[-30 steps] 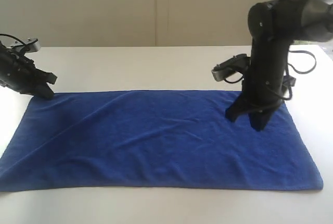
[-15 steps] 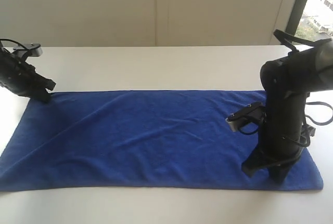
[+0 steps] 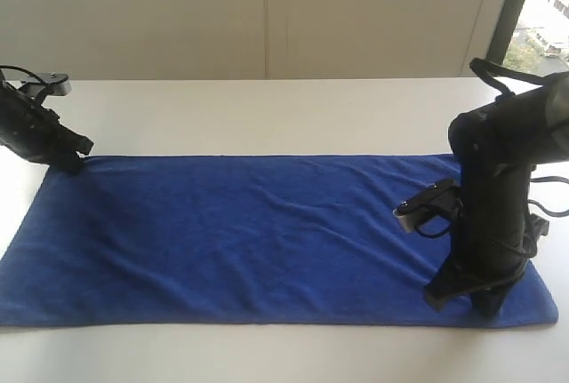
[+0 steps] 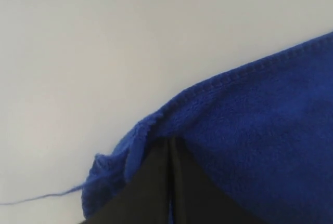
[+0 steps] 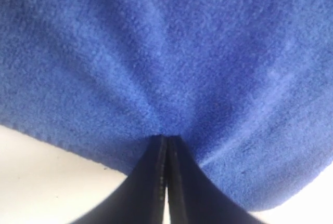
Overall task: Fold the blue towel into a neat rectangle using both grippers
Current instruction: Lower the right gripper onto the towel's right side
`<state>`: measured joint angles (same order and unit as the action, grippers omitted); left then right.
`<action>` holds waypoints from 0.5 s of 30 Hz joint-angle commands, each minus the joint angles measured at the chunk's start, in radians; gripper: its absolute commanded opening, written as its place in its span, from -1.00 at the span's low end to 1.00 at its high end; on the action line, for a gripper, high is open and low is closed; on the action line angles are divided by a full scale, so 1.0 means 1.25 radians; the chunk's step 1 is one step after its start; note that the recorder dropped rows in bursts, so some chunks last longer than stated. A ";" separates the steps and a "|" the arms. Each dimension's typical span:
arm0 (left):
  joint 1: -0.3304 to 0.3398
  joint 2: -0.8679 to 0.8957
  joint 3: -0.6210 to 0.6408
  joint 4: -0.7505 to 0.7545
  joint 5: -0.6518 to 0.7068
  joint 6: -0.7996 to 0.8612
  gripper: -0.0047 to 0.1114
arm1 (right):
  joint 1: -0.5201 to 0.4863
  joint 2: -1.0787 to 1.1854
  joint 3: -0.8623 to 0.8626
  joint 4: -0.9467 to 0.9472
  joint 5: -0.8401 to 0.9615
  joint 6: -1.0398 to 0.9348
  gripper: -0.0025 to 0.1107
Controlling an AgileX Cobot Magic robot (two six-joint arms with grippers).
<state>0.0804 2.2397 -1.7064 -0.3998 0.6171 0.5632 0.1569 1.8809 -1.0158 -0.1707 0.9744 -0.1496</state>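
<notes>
Pins blue towel's [image 3: 267, 232] far corner with closed left claw [image 3: 76, 163], sweeps closed right claw [image 3: 462, 301] down to near corner, flattens it for folding.

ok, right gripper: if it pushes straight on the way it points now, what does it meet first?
The soft royal-blue microfibre towel: the right gripper points down, shut, its tip pressing on the cloth near a hem. The white tabletop lies presumably right beneath.

I seem to be in a lab or test room: my left arm [image 3: 31, 130] and right arm [image 3: 498, 187] work over a plain white table [image 3: 267, 107], backed by a cream panelled wall [image 3: 133, 10], with a window [image 3: 544, 10] at the right.
</notes>
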 commanded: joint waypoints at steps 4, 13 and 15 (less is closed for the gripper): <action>-0.004 -0.015 -0.013 -0.013 0.045 -0.004 -0.92 | -0.006 -0.056 -0.018 -0.014 -0.045 0.018 -0.96; -0.004 -0.147 -0.027 -0.038 0.105 -0.003 -0.92 | -0.071 -0.088 -0.137 -0.114 -0.261 0.126 -0.96; -0.004 -0.180 -0.027 -0.038 0.133 0.001 -0.92 | -0.106 -0.054 -0.158 -0.098 -0.278 0.126 -0.96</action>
<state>0.0804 2.0792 -1.7347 -0.4285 0.7157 0.5632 0.0839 1.7681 -1.1802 -0.2911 0.6738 -0.0132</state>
